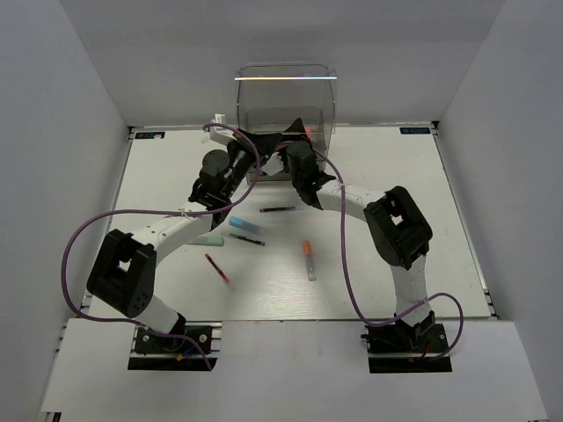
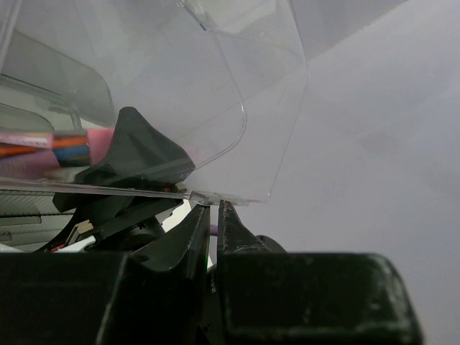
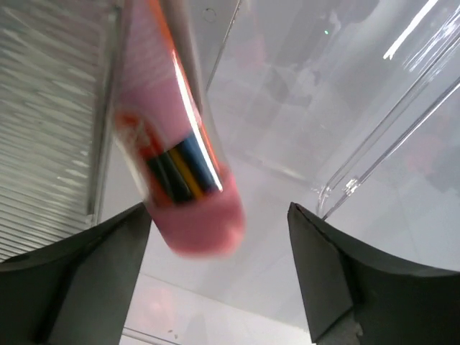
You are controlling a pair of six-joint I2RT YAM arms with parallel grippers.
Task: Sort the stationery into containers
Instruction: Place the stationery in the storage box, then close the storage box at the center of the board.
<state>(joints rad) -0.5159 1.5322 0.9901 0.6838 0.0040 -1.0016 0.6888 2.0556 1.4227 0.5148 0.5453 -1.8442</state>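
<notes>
The tall clear box [image 1: 286, 101] stands at the back centre, and both grippers are at its front. My left gripper [image 2: 213, 208] is shut down to a thin gap, its tips at the front edge of the box's raised clear lid. My right gripper [image 3: 219, 237] is open inside a drawer. The chunky pink tube [image 3: 180, 158] is blurred, lies loose between and beyond its fingers, and touches neither. The tube also shows through the plastic in the left wrist view [image 2: 36, 152]. On the table lie a light blue marker [image 1: 244, 224], a pale green marker [image 1: 208, 239], an orange-grey marker [image 1: 309, 259], a red-white pen [image 1: 218, 269] and a thin dark pen [image 1: 277, 209].
Another thin dark pen [image 1: 247, 238] lies beside the blue marker. Purple cables [image 1: 347, 264] loop over both arms. Grey walls close in the white table [image 1: 396, 193] on the left, right and back. A ribbed grey drawer wall [image 3: 50, 122] is on the right gripper's left.
</notes>
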